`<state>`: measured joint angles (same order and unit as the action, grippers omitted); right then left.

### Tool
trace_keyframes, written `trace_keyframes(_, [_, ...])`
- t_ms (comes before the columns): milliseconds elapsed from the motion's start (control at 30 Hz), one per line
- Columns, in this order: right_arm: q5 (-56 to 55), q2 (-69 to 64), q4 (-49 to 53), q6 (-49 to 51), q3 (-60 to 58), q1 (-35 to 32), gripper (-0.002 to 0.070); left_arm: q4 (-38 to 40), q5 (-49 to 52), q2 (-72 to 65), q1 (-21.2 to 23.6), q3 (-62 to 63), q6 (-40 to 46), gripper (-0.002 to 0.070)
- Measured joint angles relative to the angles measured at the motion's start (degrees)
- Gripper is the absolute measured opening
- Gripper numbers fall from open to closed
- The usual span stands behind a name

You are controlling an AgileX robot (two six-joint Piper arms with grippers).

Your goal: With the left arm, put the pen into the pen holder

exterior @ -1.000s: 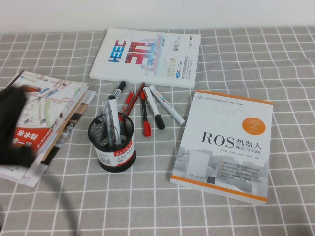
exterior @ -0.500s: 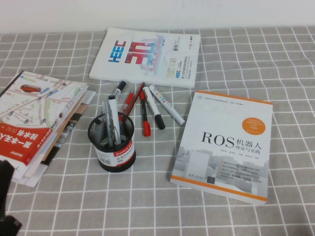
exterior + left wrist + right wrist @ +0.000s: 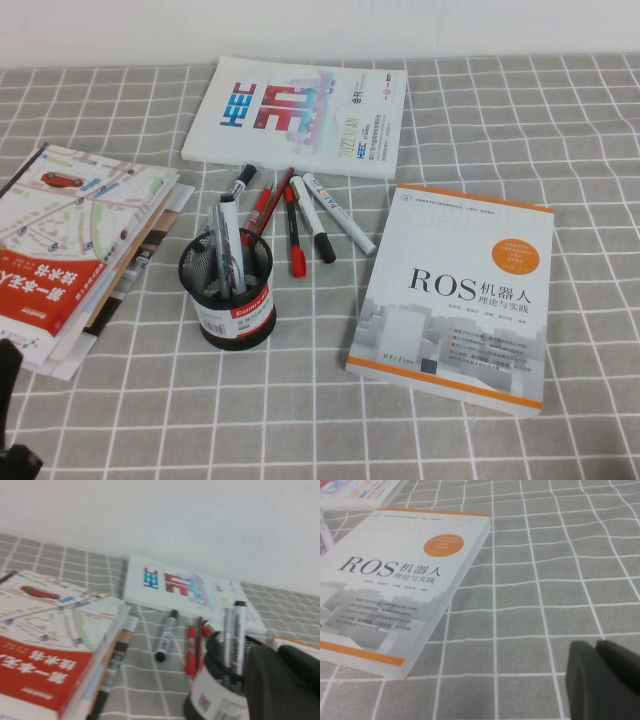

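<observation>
The black mesh pen holder (image 3: 228, 292) with a red-and-white label stands left of the table's middle. The pen (image 3: 227, 243), grey-white with a black cap, stands upright inside it beside another grey marker. Both also show in the left wrist view: the pen (image 3: 239, 632) and the holder (image 3: 212, 700). My left gripper (image 3: 275, 652) is shut and empty, drawn back to the near left of the holder. Only a dark bit of the left arm (image 3: 10, 425) shows at the bottom-left corner. My right gripper (image 3: 595, 647) is shut and empty, low over the cloth right of the ROS book.
Several loose pens lie behind the holder: a white marker with a black cap (image 3: 312, 220), red pens (image 3: 292, 235) and a black-capped marker (image 3: 240, 182). A stack of magazines (image 3: 80, 250) lies at the left, a white booklet (image 3: 300, 115) at the back and the ROS book (image 3: 455, 295) at the right.
My left arm has pulled back from over the magazines to the bottom-left corner. The pens and the holder have not moved.
</observation>
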<state>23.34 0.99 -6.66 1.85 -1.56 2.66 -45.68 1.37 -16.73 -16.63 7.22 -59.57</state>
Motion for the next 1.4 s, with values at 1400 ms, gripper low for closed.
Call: trace_keyframes(1400, [0.00,0.00,0.00,0.00,0.00,0.00,-0.0015,44.50,20.55,17.31,13.04,-8.67,63.43,0.0000])
